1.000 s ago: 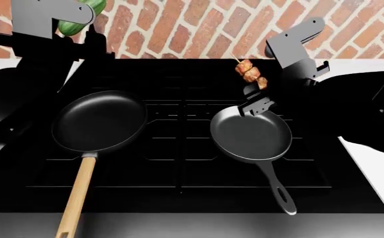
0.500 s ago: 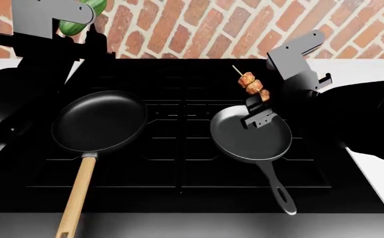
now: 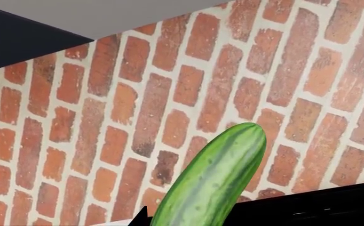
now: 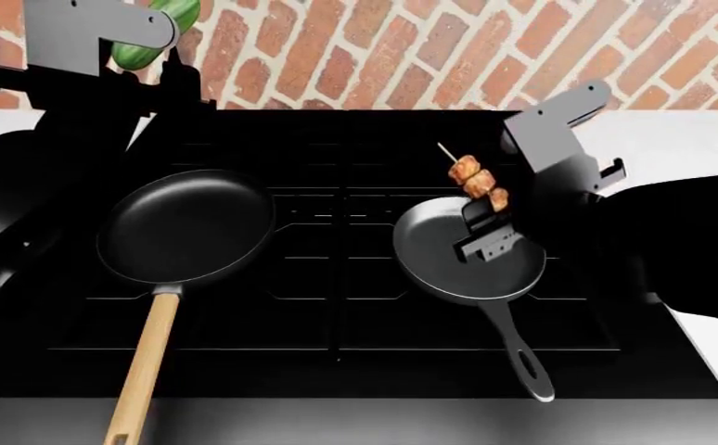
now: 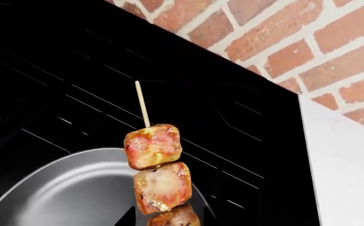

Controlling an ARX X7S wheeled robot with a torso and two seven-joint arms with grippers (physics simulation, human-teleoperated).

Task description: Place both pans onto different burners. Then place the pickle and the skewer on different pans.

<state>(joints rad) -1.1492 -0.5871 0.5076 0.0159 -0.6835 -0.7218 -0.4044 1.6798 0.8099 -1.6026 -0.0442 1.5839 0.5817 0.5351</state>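
Lowering over the last second, the right gripper [image 4: 484, 225] now holds the skewer [image 4: 480, 184] above the grey pan [image 4: 468, 252], ready for release. The left gripper [image 4: 121, 54] keeps the pickle [image 4: 151, 37] clamped high by the wall.

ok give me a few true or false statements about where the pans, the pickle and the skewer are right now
1. Both pans sit on the stove. True: the black pan with the wooden handle is at the left, the grey pan at the right.
2. The pickle lies in the black pan. False: the left gripper holds it up near the brick wall, and that pan holds nothing.
3. The right gripper holds the skewer over the grey pan. True.
4. The skewer's meat is green. False: the chunks are orange-brown.
5. The two pans touch each other. False: bare stove grates show between them.
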